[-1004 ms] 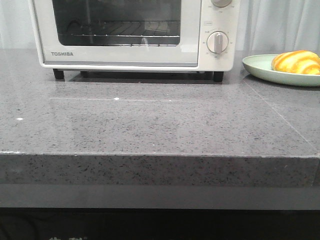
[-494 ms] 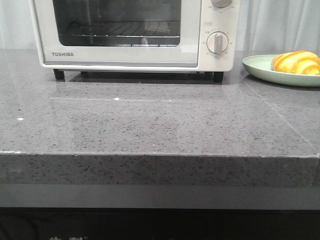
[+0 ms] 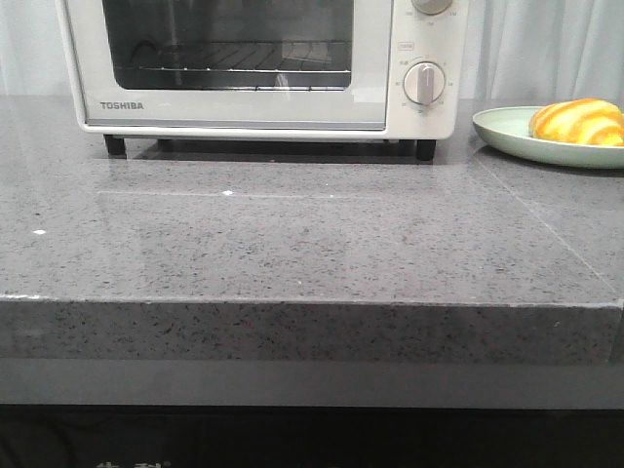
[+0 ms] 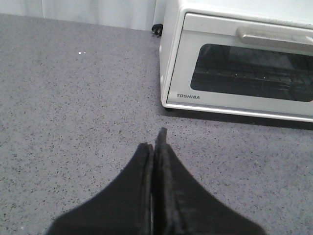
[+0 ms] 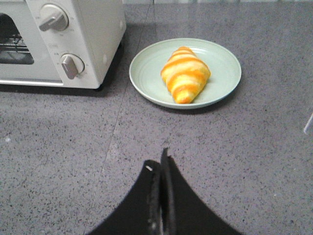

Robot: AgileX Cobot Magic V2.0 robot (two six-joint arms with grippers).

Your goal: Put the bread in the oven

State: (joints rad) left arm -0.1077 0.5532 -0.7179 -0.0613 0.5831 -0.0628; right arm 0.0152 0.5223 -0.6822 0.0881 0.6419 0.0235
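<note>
oven [image 3: 263,68] at the back of the counter [image 3: 312,244], plate [image 3: 507,136] to its right, bread [image 3: 577,122] on the plate

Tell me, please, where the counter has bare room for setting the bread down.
Bare counter stretches from the oven to the near edge, left of the plate. The plate's middle is taken by the bread.

I see a pale green round plate [image 3: 507,136] sitting on the grey speckled countertop [image 3: 312,244], off to the right side near the back. Behind the counter I can make out a pale curtain [image 3: 546,49]
</note>
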